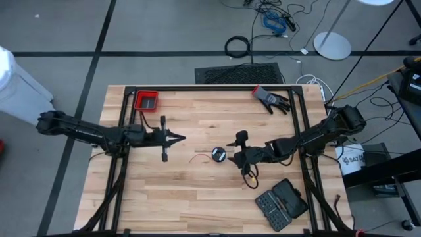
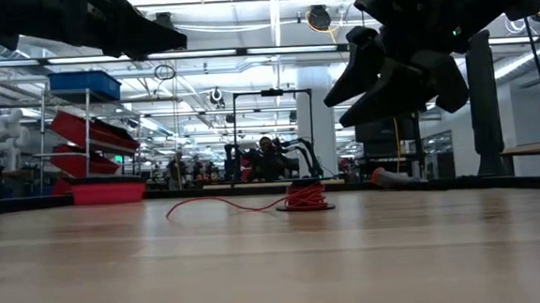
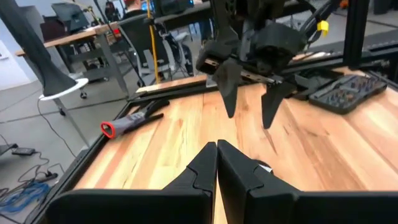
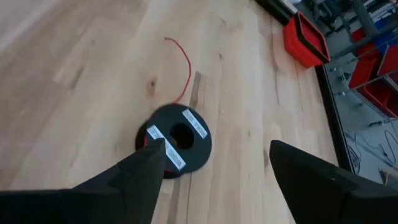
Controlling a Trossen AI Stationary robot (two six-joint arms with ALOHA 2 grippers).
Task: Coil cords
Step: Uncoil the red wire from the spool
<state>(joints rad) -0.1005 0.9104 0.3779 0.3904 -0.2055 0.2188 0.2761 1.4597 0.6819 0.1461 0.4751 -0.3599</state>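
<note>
Red cord (image 2: 219, 202), thin as string, lies on the desk (image 1: 197, 197) near its middle, mostly wound on a small round black spool (image 4: 175, 140) with two pale labels, and a loose tail curls away from it across the wood. My right end effector (image 4: 211, 174) hangs just above and beside that spool with its two dark fingers spread wide and nothing between them; in its wrist view the spool sits just off one fingertip, apart from it. I judge that wide stance suits coming down around the spool or reaching for the loose tail, since most of the cord looks coiled and only that tail is left out. My left end effector (image 1: 176, 138) waits farther over on its own side of the desk, fingers pressed together and empty, pointing toward the spool and well apart from it, which keeps it clear of the working arm. Farther out sit a red tray (image 1: 146, 101) at the far left corner, a black and red glove (image 1: 271, 99) at the far edge, and a black bit case (image 1: 281, 204) near the right front corner.
</note>
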